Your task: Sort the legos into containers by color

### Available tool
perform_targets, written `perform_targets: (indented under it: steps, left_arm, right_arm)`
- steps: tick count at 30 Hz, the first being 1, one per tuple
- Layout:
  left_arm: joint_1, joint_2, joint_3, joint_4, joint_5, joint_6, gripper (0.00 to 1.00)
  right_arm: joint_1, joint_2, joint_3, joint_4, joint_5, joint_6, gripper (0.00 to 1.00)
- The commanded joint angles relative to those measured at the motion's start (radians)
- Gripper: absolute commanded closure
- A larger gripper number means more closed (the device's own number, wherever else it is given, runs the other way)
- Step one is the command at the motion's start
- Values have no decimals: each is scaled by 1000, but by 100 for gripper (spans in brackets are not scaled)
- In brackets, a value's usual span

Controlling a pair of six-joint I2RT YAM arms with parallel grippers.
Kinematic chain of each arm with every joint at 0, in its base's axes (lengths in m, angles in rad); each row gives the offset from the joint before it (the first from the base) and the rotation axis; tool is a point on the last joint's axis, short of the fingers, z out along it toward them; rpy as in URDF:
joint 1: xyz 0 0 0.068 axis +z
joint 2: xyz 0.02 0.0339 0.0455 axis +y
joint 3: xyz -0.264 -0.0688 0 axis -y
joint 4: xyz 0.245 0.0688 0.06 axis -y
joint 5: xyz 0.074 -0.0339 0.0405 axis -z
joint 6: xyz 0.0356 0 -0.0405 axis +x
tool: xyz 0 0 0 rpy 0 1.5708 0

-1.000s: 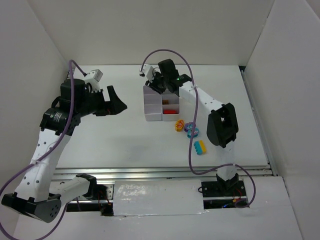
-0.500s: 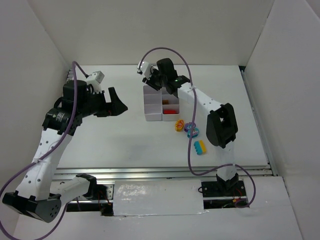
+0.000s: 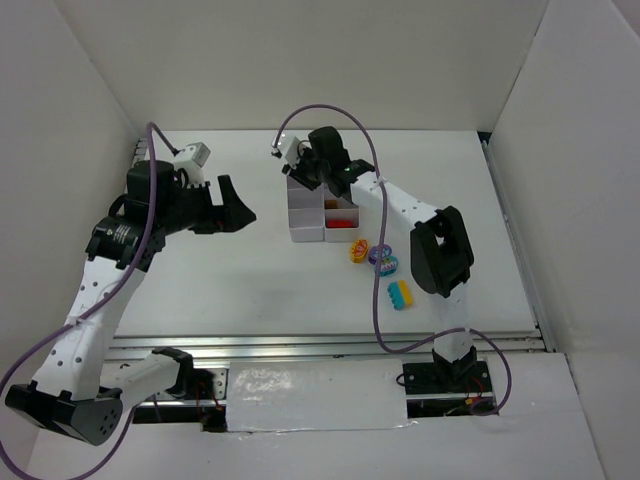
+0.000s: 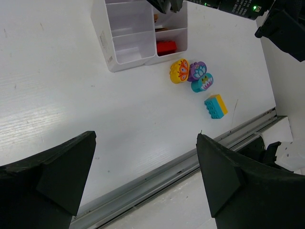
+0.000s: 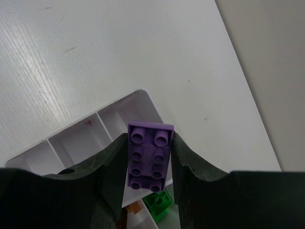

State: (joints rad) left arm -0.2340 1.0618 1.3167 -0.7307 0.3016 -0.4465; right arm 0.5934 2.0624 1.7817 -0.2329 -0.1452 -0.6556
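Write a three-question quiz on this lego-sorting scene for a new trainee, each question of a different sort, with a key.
1. Multiple choice: what colour of brick is clamped in the right gripper? A red, B purple, C green.
2. True or false: the left gripper is shut on a brick.
3. Fill in: the compartment of the containers nearest the loose printed bricks holds a ____ brick.

Key:
1. B, the purple brick.
2. False. Its jaws stand wide open with nothing between them.
3. Red, the red brick.
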Motion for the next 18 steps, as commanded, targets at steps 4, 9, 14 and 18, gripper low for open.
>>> perform_targets:
  steps: [4,9,14,18]
  left_arm:
    - [4,-17,-7,50,30,22,1]
    - [4,-20,-11,56,30,22,1]
    - [4,-26,-20,63,31,17,0]
    - [5,-26,-16,68,33,15,1]
  right_arm:
    - [6,2,2,70,25,30,73]
    - [6,5,-21,93,29,45,65]
    - [6,4,-27,86,13,57,62]
    - [5,5,-24,76,9,59,43]
